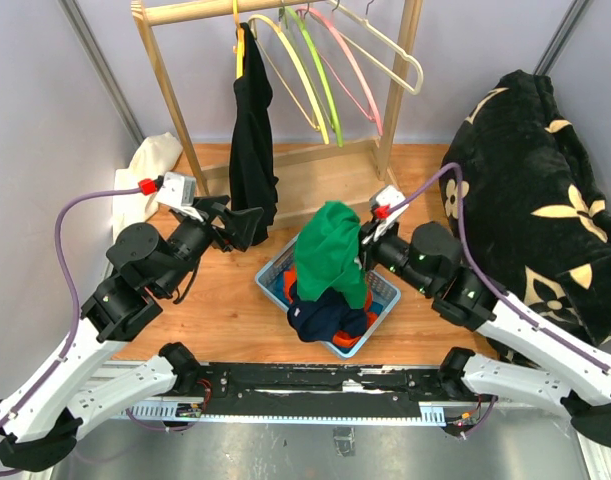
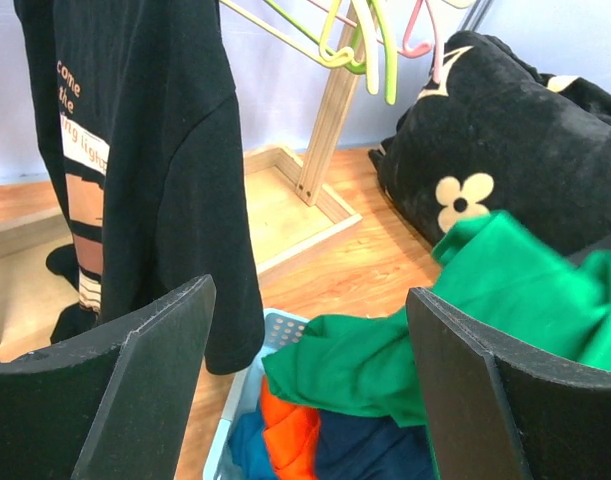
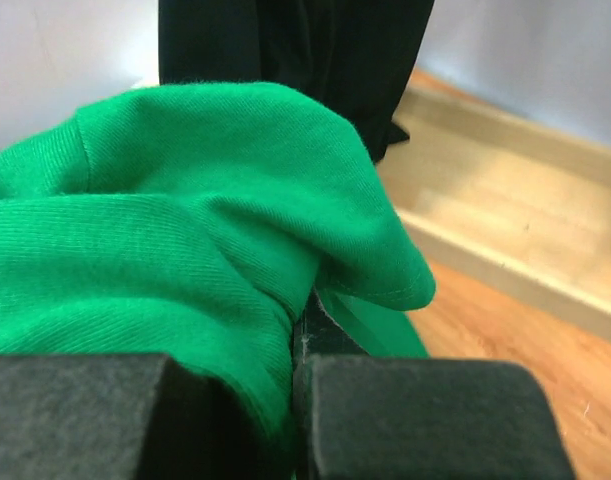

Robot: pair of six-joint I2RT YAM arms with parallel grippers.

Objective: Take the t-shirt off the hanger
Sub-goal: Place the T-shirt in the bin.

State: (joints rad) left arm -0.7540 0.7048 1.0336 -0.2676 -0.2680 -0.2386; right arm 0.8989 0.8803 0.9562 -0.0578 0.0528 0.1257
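The black tee [image 1: 252, 140] hangs on a yellow hanger [image 1: 237, 40] at the left end of the rack's [image 1: 165, 90] rail, by the table's [image 1: 235, 320] far edge. Its hem reaches down near the rack's base. The left gripper [image 1: 240, 222] sits just beside the tee's lower left side with its fingers spread wide and nothing between them. To the right on the same rail hang bare hangers [image 1: 325, 70]. A blue basket [image 1: 275, 270] stands at the table's middle, with navy and orange clothes inside. The right gripper [image 1: 370, 245] is at the basket's far right side, its fingers [image 3: 435, 415] pressed together on a fold of a green shirt [image 1: 330, 250], which drapes over the pile. A black flowered blanket [image 1: 530, 180] fills the right edge, and a white cloth [image 1: 155, 160] lies at the far left corner.
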